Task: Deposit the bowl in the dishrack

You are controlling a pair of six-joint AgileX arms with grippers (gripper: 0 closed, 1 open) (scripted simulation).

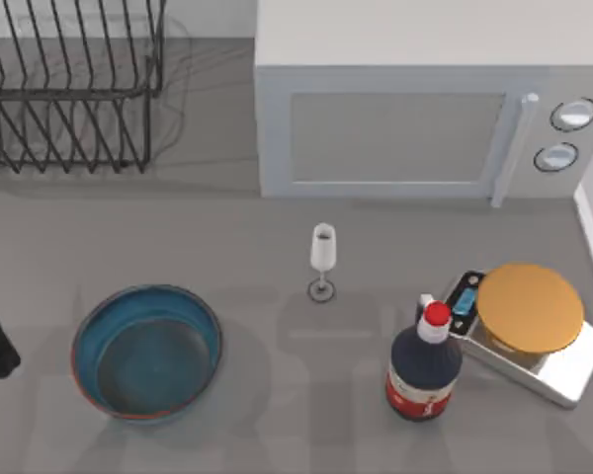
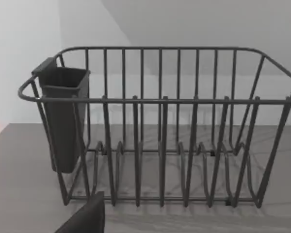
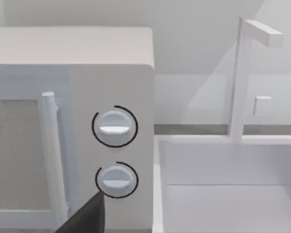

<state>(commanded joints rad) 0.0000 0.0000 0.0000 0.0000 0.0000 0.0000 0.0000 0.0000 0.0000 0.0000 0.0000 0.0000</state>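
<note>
One wide blue bowl (image 1: 147,353), orange-rimmed, sits upright; either end effector's state: cannot tell.

The bowl (image 1: 147,353) sits upright on the table at the front left — wide, round and shallow, blue inside with a greyish bottom and a thin reddish-orange rim, nothing in it. The dishrack (image 1: 69,89) stands at the back left corner, well apart from the bowl — a black thin-wire frame with open barred sides and a row of upright prongs along its floor. A dark rectangular cup (image 2: 63,119) hangs on one end of it.
</note>
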